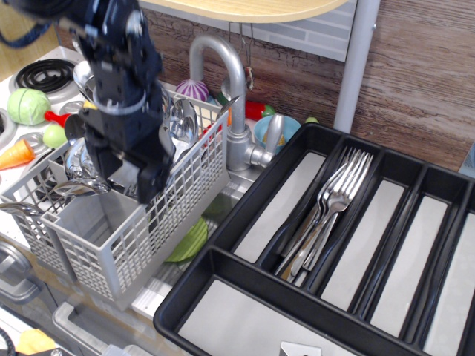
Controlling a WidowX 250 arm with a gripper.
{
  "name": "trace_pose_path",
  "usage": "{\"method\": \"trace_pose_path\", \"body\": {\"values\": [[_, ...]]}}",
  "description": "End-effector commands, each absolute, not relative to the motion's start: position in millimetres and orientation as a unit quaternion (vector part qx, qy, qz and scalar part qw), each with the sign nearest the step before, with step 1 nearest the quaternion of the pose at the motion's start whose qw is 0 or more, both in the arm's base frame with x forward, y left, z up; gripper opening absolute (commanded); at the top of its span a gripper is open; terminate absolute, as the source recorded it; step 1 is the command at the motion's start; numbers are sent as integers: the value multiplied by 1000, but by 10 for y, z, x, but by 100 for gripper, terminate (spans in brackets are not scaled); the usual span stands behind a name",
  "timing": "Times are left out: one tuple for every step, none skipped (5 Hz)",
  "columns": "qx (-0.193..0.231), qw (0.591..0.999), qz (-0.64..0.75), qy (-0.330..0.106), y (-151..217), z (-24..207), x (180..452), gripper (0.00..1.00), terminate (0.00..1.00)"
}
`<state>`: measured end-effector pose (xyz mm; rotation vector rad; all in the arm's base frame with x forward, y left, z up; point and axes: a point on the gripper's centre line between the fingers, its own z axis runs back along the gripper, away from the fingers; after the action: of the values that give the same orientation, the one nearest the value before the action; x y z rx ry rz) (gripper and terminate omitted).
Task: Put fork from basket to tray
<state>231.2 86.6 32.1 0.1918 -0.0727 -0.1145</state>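
The grey lattice basket (pixel 137 241) stands at the left over the sink. My black gripper (pixel 126 172) reaches down into its middle compartment from above, with its two fingers (pixel 151 182) apart and nothing visibly between them. Round silver spoons (pixel 181 119) and a ladle (pixel 80 159) stand in the basket; I cannot make out a fork there, and the gripper hides part of the inside. The black tray (pixel 215 256) fills the right side. Several silver forks (pixel 330 200) lie in its second long compartment.
A grey faucet (pixel 231 96) rises right behind the basket, between it and the tray. Toy vegetables (pixel 28 105) and a stove burner (pixel 41 73) are at the far left. A green plate (pixel 189 241) lies under the basket's right side.
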Motion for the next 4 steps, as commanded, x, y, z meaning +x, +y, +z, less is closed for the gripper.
{"method": "trace_pose_path", "body": {"values": [[178,958,-200,-103,783,454,2347,100,0],[244,920,-279,-128,744,428,2312,100,0],[256,910,-294,-140,766,396,2308,100,0],[269,901,-308,-148,766,328,2356,100,0]]}}
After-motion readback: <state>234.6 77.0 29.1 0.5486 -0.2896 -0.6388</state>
